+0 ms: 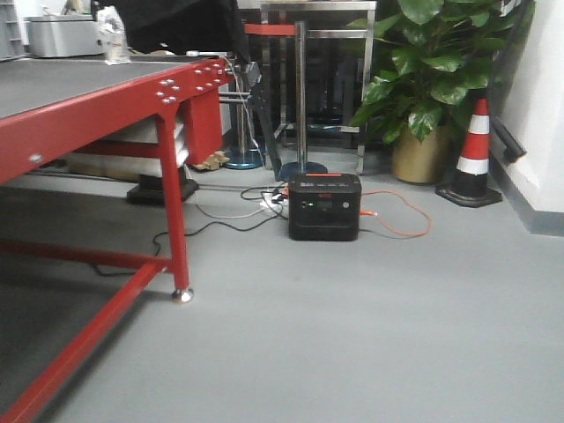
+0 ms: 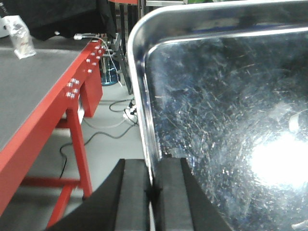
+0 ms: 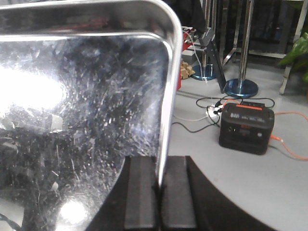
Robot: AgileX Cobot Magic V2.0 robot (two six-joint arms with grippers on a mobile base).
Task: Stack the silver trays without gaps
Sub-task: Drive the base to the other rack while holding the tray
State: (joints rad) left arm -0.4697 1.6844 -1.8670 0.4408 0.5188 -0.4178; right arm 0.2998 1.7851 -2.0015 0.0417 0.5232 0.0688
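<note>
Two tools (image 2: 153, 192) (image 3: 159, 192), one silver tray (image 2: 216, 120), one red table (image 1: 88, 88), one cone (image 1: 477, 154), one plant (image 1: 432, 62).

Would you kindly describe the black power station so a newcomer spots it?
Start at the red table; on the grey floor right of its leg, before the potted plant, sits the black power station. Only it is boxy with an orange top strip.

Grey tabletop (image 1: 62, 88) on red legs runs down the left, with a crumpled clear bag (image 1: 112, 35) standing at its far end. Down on the floor (image 1: 352, 335) sits a black power station (image 1: 324, 207), an orange cable (image 1: 405, 234) looping off to its right. Behind it there's a chrome post (image 1: 301, 97), a leafy potted plant (image 1: 423, 62), and a striped traffic cone (image 1: 476, 150) by the wall.
</note>
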